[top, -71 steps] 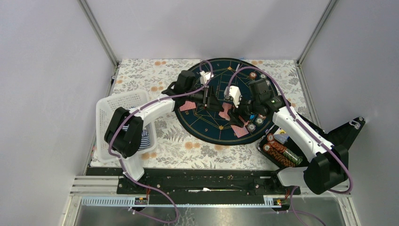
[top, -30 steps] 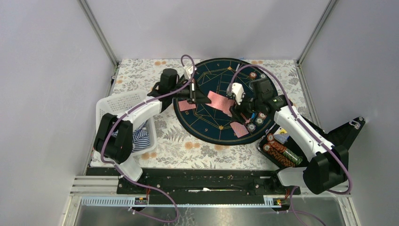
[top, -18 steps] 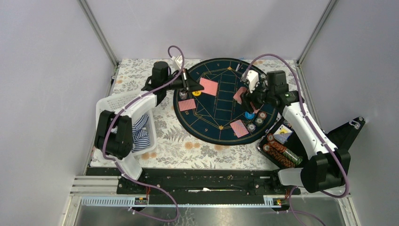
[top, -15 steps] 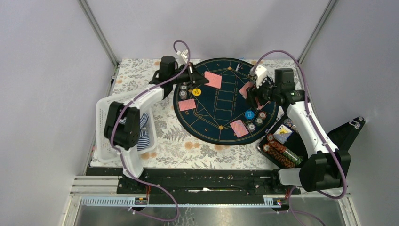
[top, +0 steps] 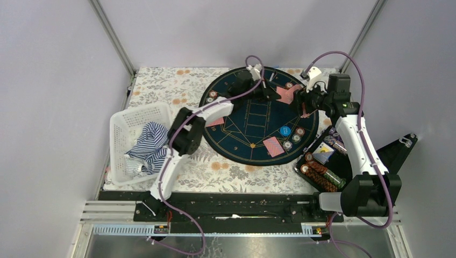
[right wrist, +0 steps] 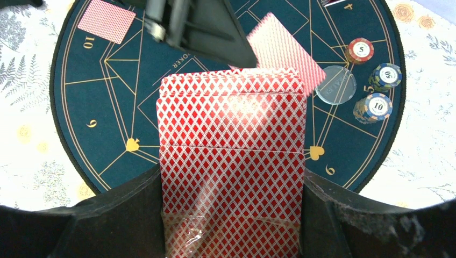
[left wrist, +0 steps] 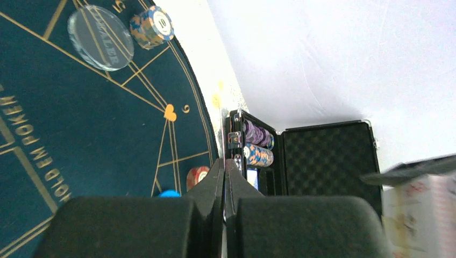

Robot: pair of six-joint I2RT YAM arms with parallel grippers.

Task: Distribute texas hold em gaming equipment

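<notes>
Deck (right wrist: 231,161) sits clamped in right gripper (right wrist: 232,217) at 2 o'clock of mat (top: 244,137); left gripper (left wrist: 225,177) pinches one card (right wrist: 287,56) just beside it.

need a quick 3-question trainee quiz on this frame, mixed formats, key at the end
1. True or false: the right gripper is shut on a deck of red-backed cards.
2. Where is the striped cloth? A. in the white basket. B. spread on the round poker mat. C. in the black chip case.
3. In the right wrist view, what numbers show on the three chip stacks beside the clear disc?
Key: 1 true. 2 A. 3: 5, 50 and 10.
</notes>
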